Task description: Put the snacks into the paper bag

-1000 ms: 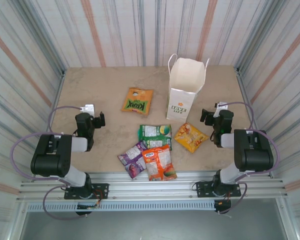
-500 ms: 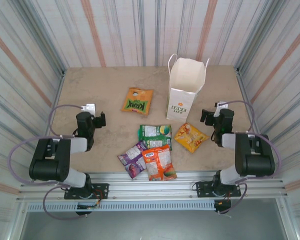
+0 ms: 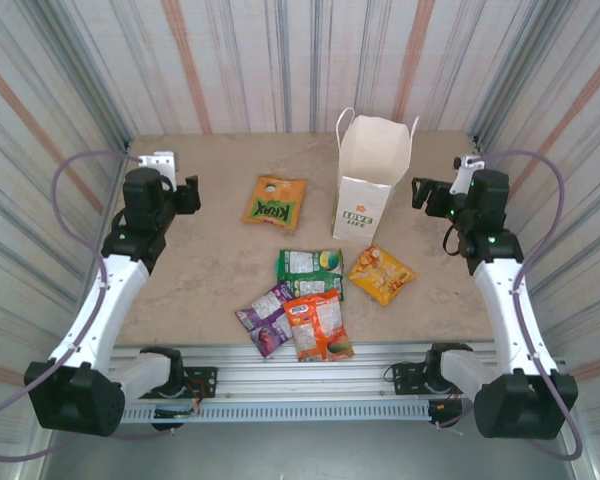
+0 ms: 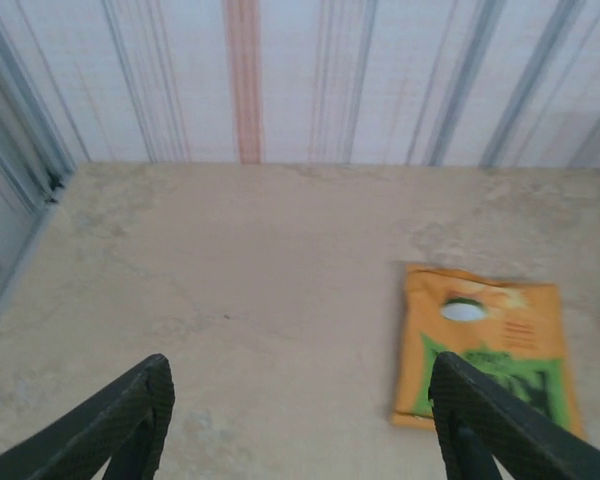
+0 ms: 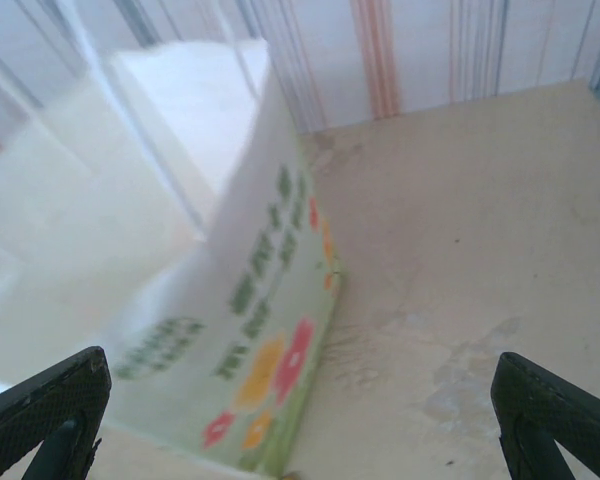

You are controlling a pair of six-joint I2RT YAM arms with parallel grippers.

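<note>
On the beige bench (image 3: 210, 270), the orange packet (image 4: 480, 350) is seen ahead of the left jaws, the paper bag (image 5: 260, 290) just before the right jaws; both pairs are held apart, empty.

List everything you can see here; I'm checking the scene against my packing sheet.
paper bag: one, white with green lettering, upright and open-topped, far middle of the table
orange packet: one, orange with green lettering, flat, left of the paper bag
green packet: one, green, middle of the table
yellow packet: one, yellow, right of the green packet
purple packet: one, purple, near edge
orange-red packet: one, orange-red, overlapping the purple packet
table: one, beige, stone-look
left gripper: one, black, open, left of the orange packet
right gripper: one, black, open, right of the paper bag, apart from it
</note>
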